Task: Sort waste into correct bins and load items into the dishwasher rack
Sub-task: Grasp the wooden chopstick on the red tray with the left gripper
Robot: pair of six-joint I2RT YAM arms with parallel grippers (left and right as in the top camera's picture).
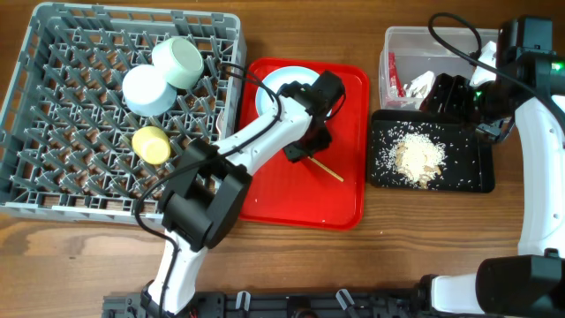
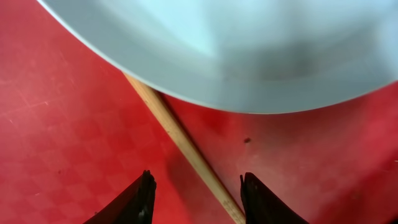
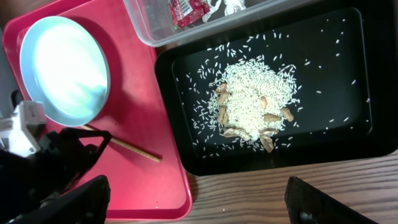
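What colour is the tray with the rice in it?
The tray is black; the right wrist view shows it best.

The left arm (image 1: 252,141) extends forward and rightward; left gripper (image 2: 199,200) angled down, jaws partly parted; right gripper (image 3: 199,202) facing down, jaws spread wide.

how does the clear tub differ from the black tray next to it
The clear tub is see-through with taller walls; the black tray is opaque and shallow. The clear tub holds a red wrapper and a white tissue, while the black tray holds a heap of rice-like scraps with loose grains scattered around it. Both are rectangular and sit side by side, beside the red serving tray.
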